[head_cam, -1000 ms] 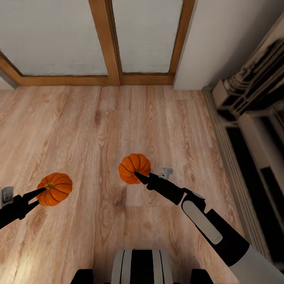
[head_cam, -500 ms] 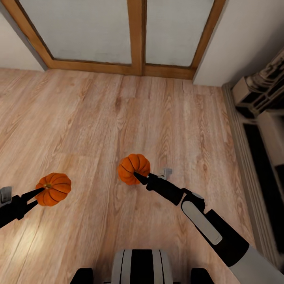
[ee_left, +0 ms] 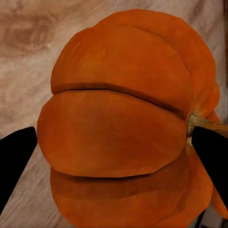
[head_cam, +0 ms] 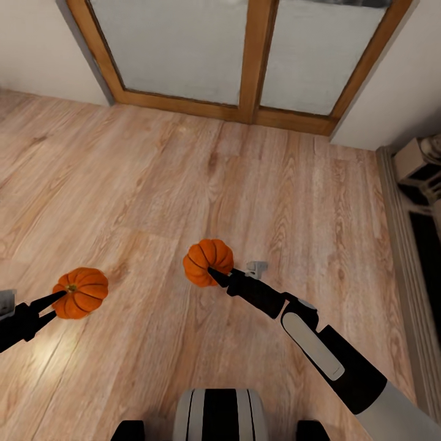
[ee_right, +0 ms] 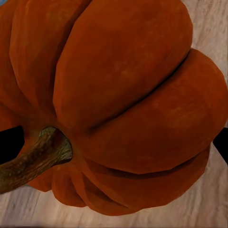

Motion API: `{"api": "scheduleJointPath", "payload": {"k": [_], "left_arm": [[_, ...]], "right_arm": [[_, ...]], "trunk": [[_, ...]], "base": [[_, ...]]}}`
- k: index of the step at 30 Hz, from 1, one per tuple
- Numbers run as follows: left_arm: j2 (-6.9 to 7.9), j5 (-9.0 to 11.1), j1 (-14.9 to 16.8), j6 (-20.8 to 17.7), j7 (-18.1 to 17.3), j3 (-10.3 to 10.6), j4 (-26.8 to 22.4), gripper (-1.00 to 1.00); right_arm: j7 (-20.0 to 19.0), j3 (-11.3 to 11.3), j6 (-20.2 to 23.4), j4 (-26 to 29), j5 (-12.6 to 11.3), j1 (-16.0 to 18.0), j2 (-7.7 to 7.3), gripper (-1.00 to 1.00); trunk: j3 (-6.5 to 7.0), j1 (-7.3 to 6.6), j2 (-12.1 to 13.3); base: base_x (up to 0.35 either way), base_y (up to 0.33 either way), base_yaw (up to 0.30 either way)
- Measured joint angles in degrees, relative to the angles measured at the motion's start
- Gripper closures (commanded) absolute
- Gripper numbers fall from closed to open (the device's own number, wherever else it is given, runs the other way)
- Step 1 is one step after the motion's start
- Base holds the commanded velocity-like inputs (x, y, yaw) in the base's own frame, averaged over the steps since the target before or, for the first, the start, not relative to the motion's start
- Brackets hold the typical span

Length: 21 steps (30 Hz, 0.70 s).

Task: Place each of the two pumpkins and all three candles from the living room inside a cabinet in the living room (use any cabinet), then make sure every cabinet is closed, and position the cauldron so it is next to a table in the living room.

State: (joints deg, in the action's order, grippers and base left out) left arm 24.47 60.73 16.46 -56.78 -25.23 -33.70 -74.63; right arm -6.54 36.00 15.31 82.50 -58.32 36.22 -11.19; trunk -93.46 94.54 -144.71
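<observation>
Each of my grippers carries a small orange ribbed pumpkin above the wooden floor. My left gripper [head_cam: 58, 301] is shut on one pumpkin [head_cam: 81, 292] at the head view's lower left; up close that pumpkin [ee_left: 123, 123] sits between the black fingertips [ee_left: 16, 156]. My right gripper [head_cam: 213, 273] is shut on the other pumpkin [head_cam: 208, 261] near the middle; its brown stem [ee_right: 33, 159] points sideways in the right wrist view. Candles, cabinet, cauldron and table are out of view.
A wood-framed glazed double door [head_cam: 248, 61] fills the wall ahead. A pale wall corner [head_cam: 398, 104] stands at the right, with a dark and white fireplace-like surround [head_cam: 422, 202] along the right edge. Open wooden floor [head_cam: 153, 184] lies ahead.
The whole head view has swung: the door and the right-hand surround have slid to the right, so the camera turned left. Both grippers keep their pumpkins in the same place relative to me.
</observation>
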Motion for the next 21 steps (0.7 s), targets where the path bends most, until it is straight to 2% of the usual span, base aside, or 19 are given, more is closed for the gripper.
{"api": "scheduleJointPath", "payload": {"k": [6,17,21], "left_arm": [[0.0,0.6,0.0,-0.1,0.0,0.0,0.0,1.0],[-0.02,0.5,0.0,-0.1,0.0,0.1,-0.1,1.0],[-0.02,0.5,0.0,-0.1,0.0,0.1,-0.1,1.0]], "right_arm": [[-0.1,0.0,-0.1,0.0,0.0,0.0,-0.01,1.0],[-0.2,0.0,-0.2,-0.1,0.0,0.0,-0.01,1.0],[-0.2,0.0,-0.3,-0.1,-0.1,0.0,-0.02,1.0]], "trunk": [[1.71,-0.16,0.1],[4.86,-0.44,0.2],[5.78,-0.54,0.3]], "base": [[0.0,0.0,0.201],[0.0,0.0,0.2],[0.0,0.0,0.087]]}}
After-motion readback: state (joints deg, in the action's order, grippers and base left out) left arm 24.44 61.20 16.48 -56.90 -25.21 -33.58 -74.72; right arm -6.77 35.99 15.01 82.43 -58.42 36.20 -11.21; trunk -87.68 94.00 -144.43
